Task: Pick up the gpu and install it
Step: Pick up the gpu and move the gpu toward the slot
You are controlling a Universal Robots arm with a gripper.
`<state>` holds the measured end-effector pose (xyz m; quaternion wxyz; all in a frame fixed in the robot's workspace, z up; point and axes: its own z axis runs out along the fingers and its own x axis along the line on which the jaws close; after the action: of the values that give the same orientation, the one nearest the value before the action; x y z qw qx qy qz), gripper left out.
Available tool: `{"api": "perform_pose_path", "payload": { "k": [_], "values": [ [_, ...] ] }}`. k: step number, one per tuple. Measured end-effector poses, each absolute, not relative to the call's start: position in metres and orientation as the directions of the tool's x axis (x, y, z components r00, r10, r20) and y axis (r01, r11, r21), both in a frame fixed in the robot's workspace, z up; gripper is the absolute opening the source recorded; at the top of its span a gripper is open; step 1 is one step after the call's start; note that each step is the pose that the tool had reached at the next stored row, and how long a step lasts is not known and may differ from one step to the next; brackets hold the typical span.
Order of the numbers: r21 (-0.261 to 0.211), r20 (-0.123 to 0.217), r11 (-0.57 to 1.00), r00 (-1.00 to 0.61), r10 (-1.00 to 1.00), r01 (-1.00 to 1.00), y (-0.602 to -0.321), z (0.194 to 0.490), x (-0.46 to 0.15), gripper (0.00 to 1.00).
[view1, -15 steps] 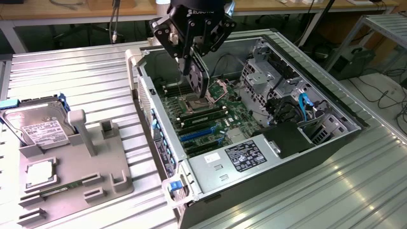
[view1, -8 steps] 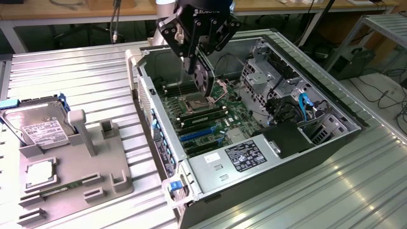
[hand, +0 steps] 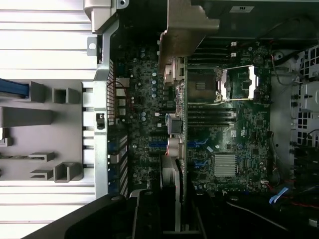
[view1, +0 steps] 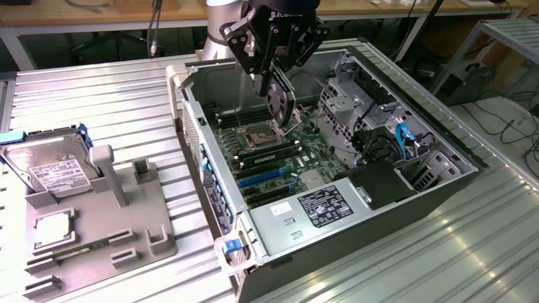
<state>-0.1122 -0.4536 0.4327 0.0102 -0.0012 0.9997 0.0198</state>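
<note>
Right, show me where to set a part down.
Bare slatted table in the exterior view's upper left, bordered by the grey holder and the computer case; another strip on the exterior view's right of the case. Crowded: the holder and the case's inside, where the hand holds the gpu.

Ribbed metal tabletop [view1: 101,95], wooden workbench [view1: 379,6] behind, grey rack [view1: 505,35], cables [view1: 510,129] on floor

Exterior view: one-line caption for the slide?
Gripper holds the gpu on edge above the motherboard inside the open computer case.
</note>
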Motion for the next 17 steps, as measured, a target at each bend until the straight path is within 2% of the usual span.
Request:
{"api": "perform_pose_path", "payload": {
  "k": [17],
  "values": [
    [0.04,-0.021,0.999,-1.0,-0.002,-0.003,-0.454,0.433,-0.089,0.28]
  ]
}}
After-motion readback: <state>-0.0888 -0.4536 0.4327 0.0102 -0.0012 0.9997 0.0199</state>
